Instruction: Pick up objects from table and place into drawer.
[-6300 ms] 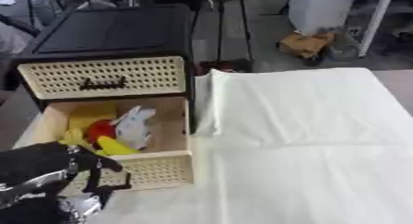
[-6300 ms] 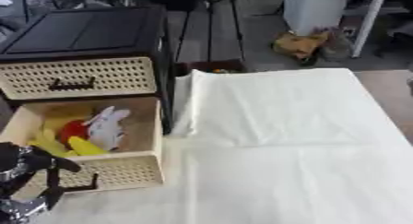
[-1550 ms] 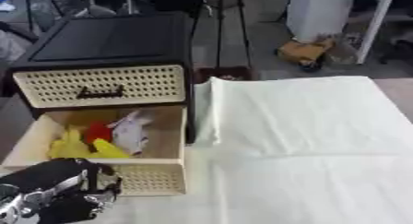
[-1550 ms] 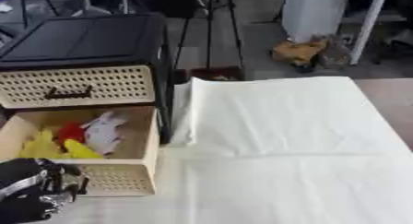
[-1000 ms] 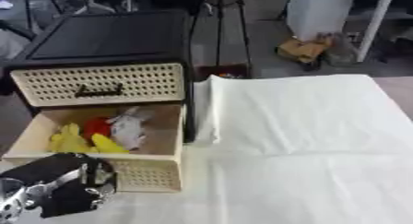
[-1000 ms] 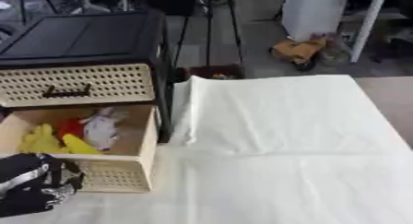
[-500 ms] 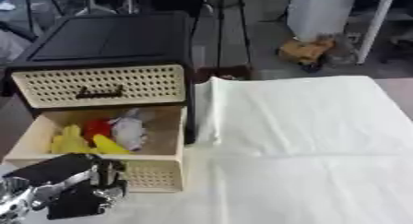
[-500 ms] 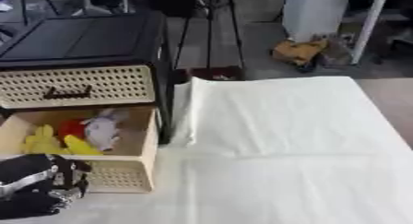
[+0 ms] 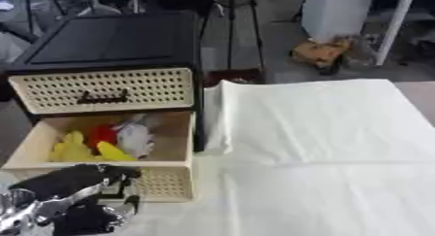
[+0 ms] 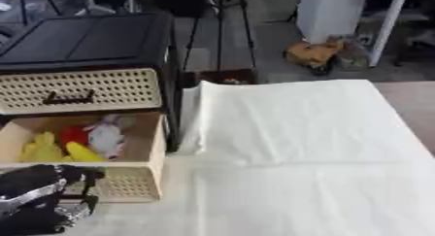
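Observation:
A black cabinet has a shut cream top drawer. Its lower cream drawer is pulled out. Inside that drawer lie yellow objects, a red object and a white and grey object. My left hand, black with silver parts, is at the lower left, in front of the open drawer's perforated front. Its fingers lie relaxed near the front panel and hold nothing. My right hand shows in no view.
A white cloth covers the table to the right of the cabinet, with a raised fold beside the cabinet's side. Beyond the table's far edge are tripod legs, a white pillar and an orange-brown object on the floor.
My left hand has moved down and come closer to the open drawer's front. The objects in the drawer have shifted.

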